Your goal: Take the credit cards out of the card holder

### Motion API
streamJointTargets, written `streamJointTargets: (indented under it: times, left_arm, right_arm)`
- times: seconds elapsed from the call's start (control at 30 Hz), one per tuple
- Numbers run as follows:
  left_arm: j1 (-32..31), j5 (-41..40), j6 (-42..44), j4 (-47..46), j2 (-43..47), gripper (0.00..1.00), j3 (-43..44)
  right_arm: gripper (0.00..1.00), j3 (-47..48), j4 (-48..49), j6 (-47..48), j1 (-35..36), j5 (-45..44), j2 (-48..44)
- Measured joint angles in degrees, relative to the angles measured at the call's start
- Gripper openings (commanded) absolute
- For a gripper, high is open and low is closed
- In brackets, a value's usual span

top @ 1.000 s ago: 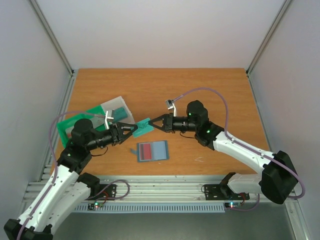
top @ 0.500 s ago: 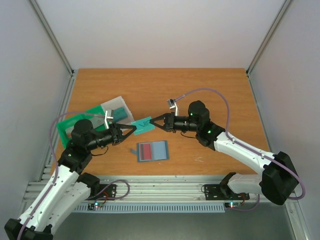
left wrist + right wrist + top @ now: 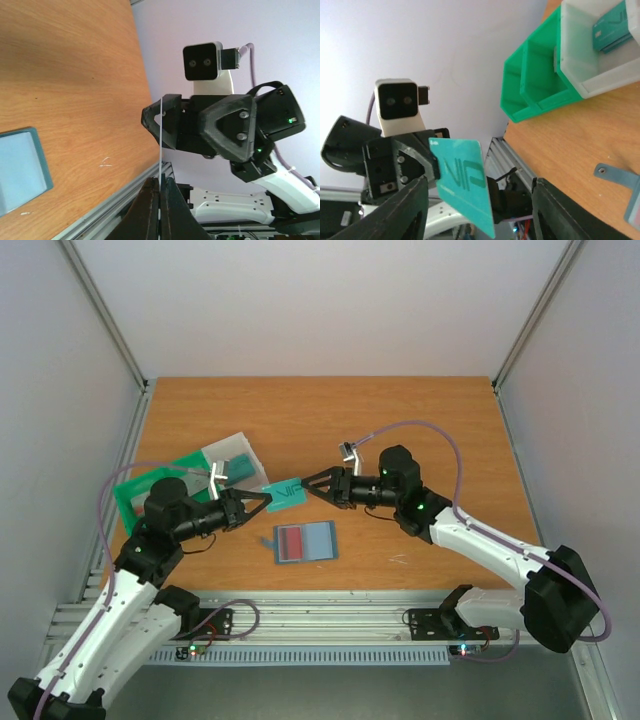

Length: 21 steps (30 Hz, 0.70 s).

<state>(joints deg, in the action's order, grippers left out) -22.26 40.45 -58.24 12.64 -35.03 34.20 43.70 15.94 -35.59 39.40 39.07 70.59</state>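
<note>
A teal plastic card (image 3: 285,494) marked VIP hangs in the air just beyond the slate-blue bifold card holder (image 3: 305,541), pinched by the left fingers (image 3: 148,205). The right fingers (image 3: 400,210) stand spread beside it, seemingly clear of it. Further beyond the holder, another teal card (image 3: 611,24) lies in a whitish plastic tray (image 3: 570,47). A reddish-pink card (image 3: 293,541) sits inside the holder, left to pull. Orange wooden table (image 3: 400,420), pale walls (image 3: 320,300).

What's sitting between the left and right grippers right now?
The teal credit card, pinched in the left gripper and reaching toward the open right gripper. The top view and the right wrist view both show it.
</note>
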Motion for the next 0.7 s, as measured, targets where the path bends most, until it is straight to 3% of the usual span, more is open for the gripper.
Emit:
streamJointTargets:
  times: [0.07, 0.13, 0.17, 0.53, 0.7]
  left_arm:
    - [0.0, -0.7, 1.5, 1.8, -0.5, 0.0, 0.5]
    - [0.0, -1.4, 2.9, 3.2, -1.2, 0.0, 1.3]
    - [0.0, -1.8, 3.6, 4.0, -1.6, 0.0, 1.8]
    - [0.3, -7.6, 11.2, 12.2, -9.2, 0.0, 9.5]
    - [3.4, -9.6, 14.0, 16.9, -14.4, 0.0, 13.5]
  right_arm:
    - [0.76, -0.1, -1.3, 0.8, -0.1, -0.2, -0.7]
    - [0.97, -0.2, -3.0, 2.3, -0.2, -0.5, -1.7]
    - [0.98, -0.2, -3.8, 2.6, -0.2, -0.6, -2.2]
    - [0.99, 0.3, -14.4, 9.1, -0.2, -2.4, -6.2]
    - [0.99, 1.0, -18.3, 11.7, -0.2, -3.2, -8.3]
